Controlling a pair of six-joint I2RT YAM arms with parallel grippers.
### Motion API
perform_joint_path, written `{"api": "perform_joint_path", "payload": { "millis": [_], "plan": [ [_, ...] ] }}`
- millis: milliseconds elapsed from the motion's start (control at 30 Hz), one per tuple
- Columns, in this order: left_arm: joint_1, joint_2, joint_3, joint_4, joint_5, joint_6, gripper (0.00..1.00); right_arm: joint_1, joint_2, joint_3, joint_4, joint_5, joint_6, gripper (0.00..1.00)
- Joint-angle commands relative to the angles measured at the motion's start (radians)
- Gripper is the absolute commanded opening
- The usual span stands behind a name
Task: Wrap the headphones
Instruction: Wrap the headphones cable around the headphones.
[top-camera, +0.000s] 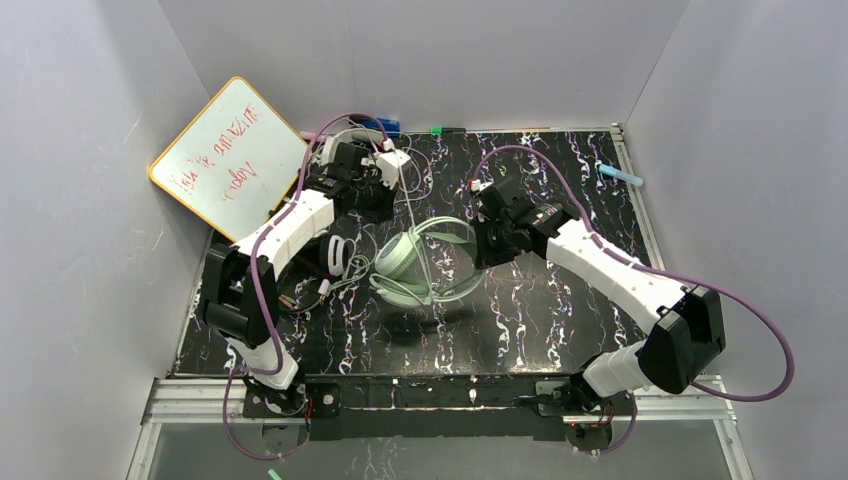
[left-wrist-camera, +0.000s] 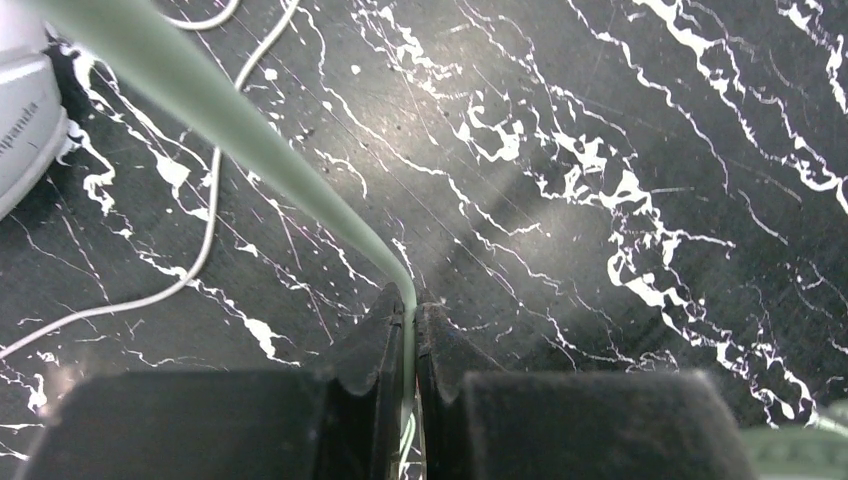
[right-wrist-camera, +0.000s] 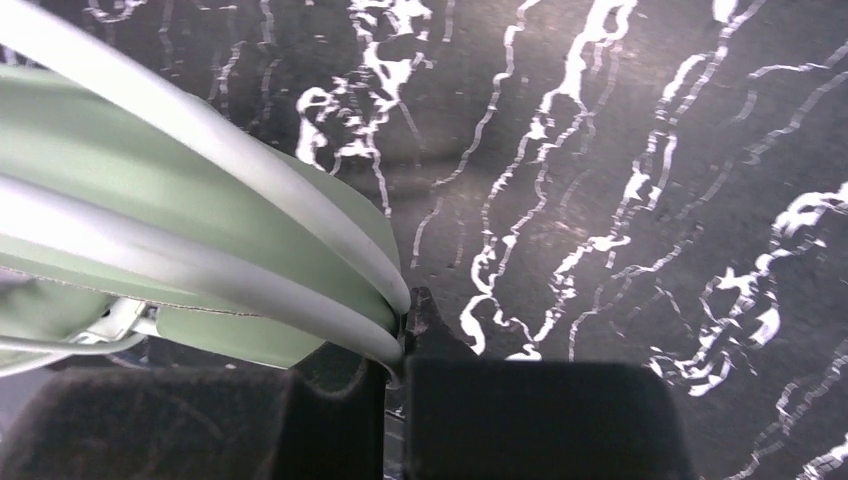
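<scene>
Black marbled bench (top-camera: 560, 300), left gripper (left-wrist-camera: 411, 312) pinched shut on pale cable (left-wrist-camera: 250, 140), right gripper (right-wrist-camera: 402, 335) clamped on cable-looped mint-green headset (top-camera: 398, 258) at centre

A red-scribbled whiteboard (top-camera: 232, 157) leans left of the black marbled bench (top-camera: 560, 300); a green marker (top-camera: 437, 130) lies at its far edge, a pale-blue pen (top-camera: 620, 175) past its right side.

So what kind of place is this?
Probably a robot lab booth: plain grey walls around a black marbled table, a left arm and right arm mounted at its edge, a whiteboard leaning behind.
</scene>
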Motion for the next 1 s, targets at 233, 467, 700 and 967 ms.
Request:
{"api": "perform_joint_path", "payload": {
  "millis": [233,467,700,967],
  "plan": [
    [-0.120,-0.018,0.177,-0.248,-0.285,0.071,0.00,0.024,0.075,0.091,-0.252,0.492,0.044,0.01],
    [-0.149,-0.019,0.241,-0.272,-0.392,-0.040,0.00,-0.020,0.156,0.140,-0.232,0.552,0.089,0.01],
    [-0.152,-0.069,0.261,-0.340,-0.382,-0.026,0.00,-0.159,0.181,0.118,-0.192,0.537,0.072,0.01],
    [-0.152,-0.147,0.271,-0.359,-0.401,-0.064,0.00,-0.223,0.222,0.179,-0.196,0.596,0.113,0.01]
  ]
}}
